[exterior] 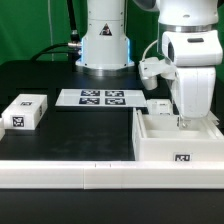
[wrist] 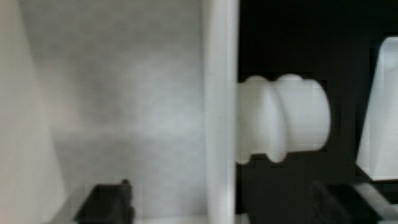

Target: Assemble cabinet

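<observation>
The cabinet point(exterior: 172, 140) is a big white thick-walled box at the front on the exterior view's right, with a tag on its front face. My gripper point(exterior: 184, 122) reaches straight down into it near its far right part. In the wrist view one white cabinet wall point(wrist: 221, 100) runs upright between my dark fingers point(wrist: 111, 200), which stand apart on either side of it without touching. A round white ribbed knob point(wrist: 285, 118) sticks out of that wall. The gripper point(wrist: 231, 205) is open and holds nothing.
A small white tagged block point(exterior: 25, 111) lies at the exterior view's left. The marker board point(exterior: 96, 97) lies flat in the middle, in front of the arm's base point(exterior: 105, 45). A low white piece point(exterior: 158, 105) sits just behind the cabinet. A long white ledge point(exterior: 60, 176) runs along the front.
</observation>
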You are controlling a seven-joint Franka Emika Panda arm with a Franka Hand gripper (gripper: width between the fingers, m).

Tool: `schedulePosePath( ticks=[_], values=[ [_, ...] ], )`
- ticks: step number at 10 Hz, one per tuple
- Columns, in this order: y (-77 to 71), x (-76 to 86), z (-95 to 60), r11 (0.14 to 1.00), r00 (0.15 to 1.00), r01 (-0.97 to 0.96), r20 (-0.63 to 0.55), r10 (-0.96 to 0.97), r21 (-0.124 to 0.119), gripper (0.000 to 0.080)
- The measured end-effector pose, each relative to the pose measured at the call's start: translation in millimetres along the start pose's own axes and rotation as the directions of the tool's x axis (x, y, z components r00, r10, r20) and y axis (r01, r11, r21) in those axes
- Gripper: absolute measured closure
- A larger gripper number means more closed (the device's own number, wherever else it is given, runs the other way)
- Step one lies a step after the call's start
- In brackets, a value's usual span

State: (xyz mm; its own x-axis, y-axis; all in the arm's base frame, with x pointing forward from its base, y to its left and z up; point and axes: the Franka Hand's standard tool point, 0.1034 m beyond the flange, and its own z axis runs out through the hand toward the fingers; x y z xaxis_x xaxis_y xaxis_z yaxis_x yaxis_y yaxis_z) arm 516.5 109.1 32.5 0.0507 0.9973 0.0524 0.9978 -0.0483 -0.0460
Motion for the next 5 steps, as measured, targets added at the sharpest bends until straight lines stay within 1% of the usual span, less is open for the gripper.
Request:
schedulePosePath(
  ticks=[1, 2, 3, 5],
  values=[
    [0.0, -0.1, 0.0, 1.000, 1.000, 0.000, 0.000, 0.000, 0.000, 0.0081],
    [0.0, -0.2, 0.0, 1.000, 1.000, 0.000, 0.000, 0.000, 0.000, 0.0026],
    [0.1, -0.3, 0.0, 1.000, 1.000, -0.001, 0.000, 0.001, 0.000, 0.0005],
    [0.0, -0.4, -0.2, 1.000, 1.000, -0.001, 0.000, 0.001, 0.000, 0.0001]
  ],
)
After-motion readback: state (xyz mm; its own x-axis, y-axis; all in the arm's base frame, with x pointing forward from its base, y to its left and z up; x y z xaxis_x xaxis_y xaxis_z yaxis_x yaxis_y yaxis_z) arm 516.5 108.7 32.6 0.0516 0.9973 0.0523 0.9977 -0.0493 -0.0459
